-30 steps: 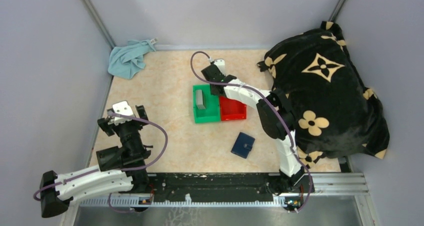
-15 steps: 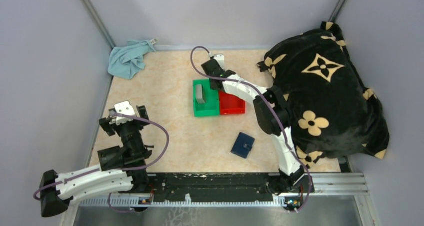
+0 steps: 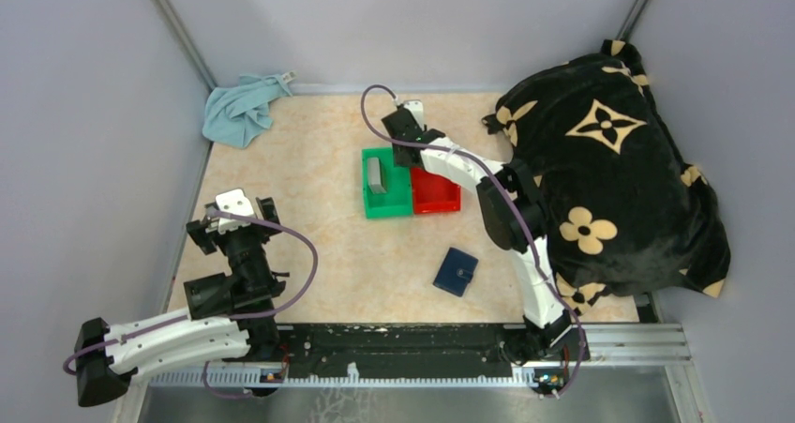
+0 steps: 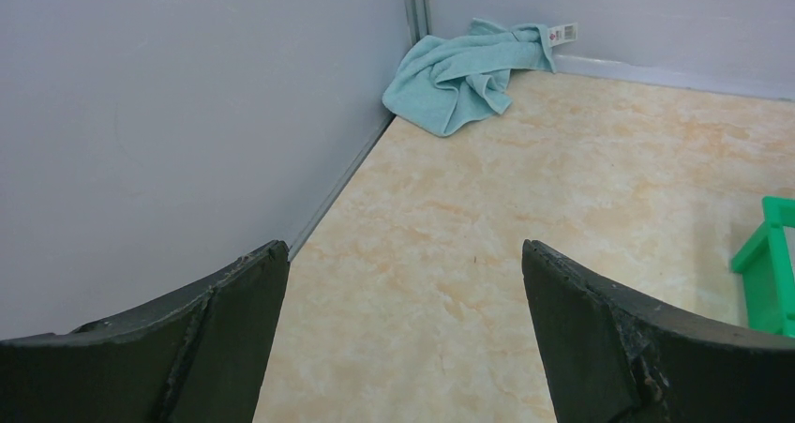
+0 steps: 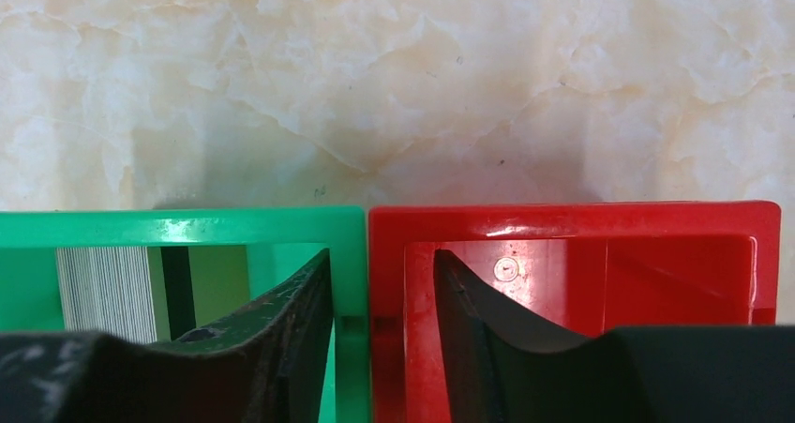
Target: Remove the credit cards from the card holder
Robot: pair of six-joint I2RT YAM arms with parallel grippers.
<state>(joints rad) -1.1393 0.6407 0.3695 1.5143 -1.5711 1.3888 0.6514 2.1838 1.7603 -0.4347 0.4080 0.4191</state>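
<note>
The navy card holder (image 3: 456, 271) lies closed on the table, right of centre, apart from both grippers. A grey block (image 3: 376, 174) stands in the green bin (image 3: 386, 209); in the right wrist view it shows a striped grey face and an olive side with a black band. My right gripper (image 3: 411, 158) (image 5: 380, 264) straddles the joined walls of the green bin (image 5: 187, 226) and the red bin (image 5: 581, 219), one finger in each, opening. My left gripper (image 3: 242, 207) (image 4: 403, 282) is open and empty over bare table at the left.
A teal towel (image 3: 242, 109) (image 4: 469, 67) lies in the back left corner. A black flower-patterned blanket (image 3: 609, 160) fills the right side. The green bin's corner (image 4: 773, 264) shows at the right edge of the left wrist view. Grey walls enclose the table.
The right gripper moved toward the back wall and the two bins slid back with it. The left arm and the card holder have not moved.
</note>
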